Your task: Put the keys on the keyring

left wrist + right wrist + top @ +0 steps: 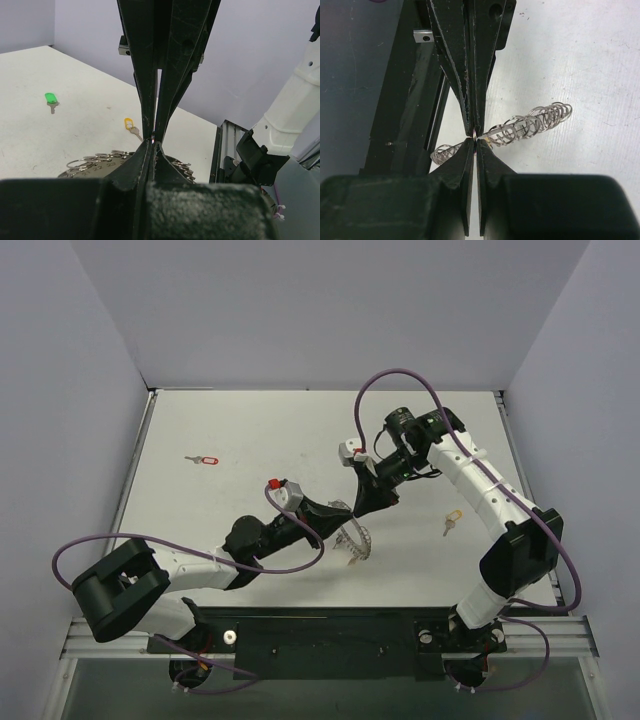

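Big silver wavy wire keyring [357,540] is held up in the air over mid white table [250,420], btw. both arms. Black L gripper [154,146]: jaws pinched shut on the ring's wire rim. Black R gripper [474,140]: same, shut tight on the rim, tip to tip w/ the L one. Small yellow-head key [452,520] lies right of the ring. Red-head key [205,460] is far left of it. Green-head key [50,98] is also well apart from it.

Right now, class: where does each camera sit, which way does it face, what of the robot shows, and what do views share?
Top external: above and behind the bases, facing down at the table; both arms show.
Left wrist: on the left arm, facing along the left gripper towards the right arm.
Right wrist: facing along the right gripper towards the black rail.
Shared: the keyring in all three; the yellow key in top and left wrist.
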You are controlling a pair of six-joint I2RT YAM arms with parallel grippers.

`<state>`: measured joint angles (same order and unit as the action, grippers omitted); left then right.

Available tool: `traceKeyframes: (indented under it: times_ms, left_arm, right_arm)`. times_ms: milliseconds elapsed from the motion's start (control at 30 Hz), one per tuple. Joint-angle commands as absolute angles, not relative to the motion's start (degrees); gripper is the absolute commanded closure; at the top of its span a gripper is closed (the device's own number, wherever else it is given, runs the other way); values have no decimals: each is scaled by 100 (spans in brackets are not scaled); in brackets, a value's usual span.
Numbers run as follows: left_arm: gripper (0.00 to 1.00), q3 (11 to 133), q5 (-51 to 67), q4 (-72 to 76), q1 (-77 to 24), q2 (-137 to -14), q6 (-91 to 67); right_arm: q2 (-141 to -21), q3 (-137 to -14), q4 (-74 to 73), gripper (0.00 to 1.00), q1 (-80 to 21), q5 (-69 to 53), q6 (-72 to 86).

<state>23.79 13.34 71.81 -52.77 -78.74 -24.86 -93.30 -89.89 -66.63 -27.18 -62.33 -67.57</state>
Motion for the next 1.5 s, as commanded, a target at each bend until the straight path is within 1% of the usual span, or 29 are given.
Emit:
traceKeyframes:
  times_ms: [0, 33, 67, 100, 133, 200, 300, 333, 367, 433, 467, 533, 600, 633, 767, 967, 1167, 1367, 1467]
  left_arm:
    - [100, 2426, 1064, 9361, -5247, -7761, -2531]
    - [100, 2434, 1020, 9326, -5247, -7752, -2566]
    - [99, 2452, 959, 9221, -5247, -7743, -2645]
    - [95, 2461, 932, 9168, -5247, -7734, -2663]
    - [79, 2461, 888, 9097, -5247, -7700, -2698]
    - [63, 2426, 783, 8975, -5247, -7603, -2742]
    - [57, 2338, 642, 8615, -5256, -7305, -2733]
    - [55, 2320, 555, 8161, -5265, -7051, -2725]
    - [54, 2329, 502, 7773, -5282, -6918, -2733]
    - [52, 2443, 203, 6483, -5413, -6270, -2603]
    - [52, 2617, 46, 5573, -5466, -6110, -2558]
    - [51, 2855, -367, 4332, -5616, -5810, -2505]
    - [50, 2988, -474, 3711, -5713, -5687, -2584]
    - [46, 3058, -492, 3422, -5765, -5687, -2610]
    - [40, 3103, -597, 3138, -5958, -5914, -2549]
    - [39, 3147, -896, 2883, -6055, -6345, -1944]
    - [37, 3041, -818, 3269, -6038, -6626, -1539]
    - [36, 3085, -931, 3472, -6038, -6952, -1319]
    - [38, 3190, -1011, 3445, -6038, -7154, -1231]
  right_arm:
    - [-9158, -9140, -6944, 100, -2839, -6162, -6532]
    - [-9141, -9167, -6882, 100, -2830, -6057, -6417]
    - [-9088, -9158, -6525, 100, -2856, -5951, -6033]
    - [-9044, -9071, -6313, 100, -2865, -5741, -5429]
    - [-8931, -8905, -5858, 100, -2900, -5626, -5179]
    - [-8746, -8641, -5277, 100, -2944, -5309, -4625]
    - [-8587, -8429, -4791, 100, -2953, -4941, -3958]
    - [-8535, -8385, -4642, 100, -2953, -4870, -3877]
    - [-8525, -8376, -4580, 100, -2953, -4739, -3693]
    - [-8482, -8367, -4439, 100, -2962, -4545, -3456]
    - [-8481, -8376, -4351, 100, -2962, -4483, -3376]
    - [-8464, -8359, -4220, 100, -2988, -4342, -3139]
    - [-8473, -8350, -4096, 100, -3023, -4228, -2927]
    - [-8464, -8341, -4017, 100, -3050, -4132, -2796]
    - [-8490, -8332, -3894, 100, -3059, -3982, -2549]
    - [-8516, -8341, -3850, 100, -3050, -3964, -2443]
    - [-8569, -8358, -3832, 100, -3041, -3999, -2382]
    - [-8596, -8358, -3806, 100, -3015, -4043, -2303]
    - [-8604, -8358, -3788, 100, -3006, -4034, -2268]
